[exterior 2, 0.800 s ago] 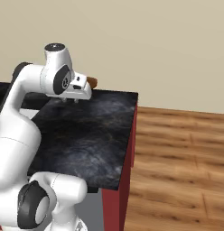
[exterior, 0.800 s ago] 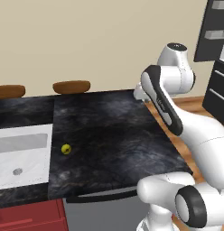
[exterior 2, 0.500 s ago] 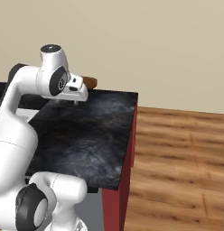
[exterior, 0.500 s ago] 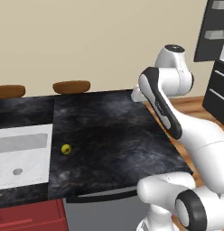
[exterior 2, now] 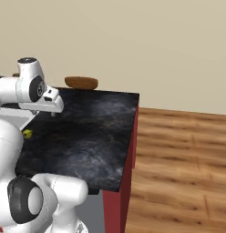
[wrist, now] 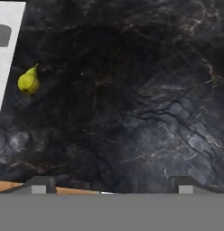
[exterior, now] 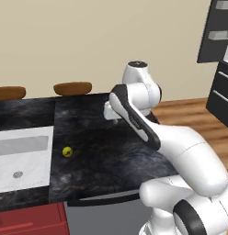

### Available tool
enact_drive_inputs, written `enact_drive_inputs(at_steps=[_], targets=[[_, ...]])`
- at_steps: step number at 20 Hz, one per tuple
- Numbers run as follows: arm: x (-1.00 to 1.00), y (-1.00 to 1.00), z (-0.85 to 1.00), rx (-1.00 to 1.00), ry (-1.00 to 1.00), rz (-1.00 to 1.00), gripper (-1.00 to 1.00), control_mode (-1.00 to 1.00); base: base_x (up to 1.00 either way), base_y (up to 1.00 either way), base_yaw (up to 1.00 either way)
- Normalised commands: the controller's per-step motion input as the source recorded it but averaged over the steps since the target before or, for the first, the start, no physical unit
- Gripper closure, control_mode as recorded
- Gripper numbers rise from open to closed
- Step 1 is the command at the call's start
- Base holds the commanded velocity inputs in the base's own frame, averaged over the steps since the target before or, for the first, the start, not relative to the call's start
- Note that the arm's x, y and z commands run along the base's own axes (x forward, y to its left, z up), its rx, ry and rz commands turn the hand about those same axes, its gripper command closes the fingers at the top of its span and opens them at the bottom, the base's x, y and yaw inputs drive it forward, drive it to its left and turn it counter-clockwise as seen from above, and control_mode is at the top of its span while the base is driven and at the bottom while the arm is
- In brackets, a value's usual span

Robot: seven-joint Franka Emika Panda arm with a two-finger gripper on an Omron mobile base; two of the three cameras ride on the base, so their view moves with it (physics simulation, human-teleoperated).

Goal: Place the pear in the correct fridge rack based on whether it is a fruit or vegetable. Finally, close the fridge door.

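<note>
The pear is a tiny yellow-green fruit lying on the black marble counter, close to the sink's right edge. It shows again as the pear and, in the hand view, as the pear at the upper left. My gripper hangs above the counter's middle, to the right of the pear and well apart from it. The gripper is open, its tips spread wide with nothing between them. The gripper points down at the counter. A dark fridge part with pale bins stands at the upper right; I cannot tell whether it is the door.
A white sink is set into the counter on the left. Two brown stool seats stand behind the counter's far edge. Dark drawers are at the far right. The counter's right edge drops to a wooden floor.
The arm has swung left and lower over the counter, which brings the hand closer to the pear. The pear has not moved.
</note>
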Motion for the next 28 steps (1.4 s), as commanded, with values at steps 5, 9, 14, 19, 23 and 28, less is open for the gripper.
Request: enact_drive_inputs(at_steps=[5,9,14,19,23,28], targets=[[0.01,1.00,-0.35,0.00,0.33,0.00,-1.00,-1.00,0.00,0.00,0.00],[0.10,0.83,-0.30,0.00,0.22,0.00,-1.00,-1.00,0.00,0.00,0.00],[0.16,0.40,-0.32,-0.01,0.08,0.01,-1.00,-1.00,0.00,0.00,0.00],[0.12,0.40,-0.46,0.00,0.05,0.01,-1.00,-1.00,0.00,0.00,0.00],[0.13,0.34,-0.49,0.00,0.02,0.00,-1.00,-1.00,0.00,0.00,0.00],[0.27,0.28,-0.37,0.00,0.00,0.00,-1.00,-1.00,0.00,0.00,0.00]])
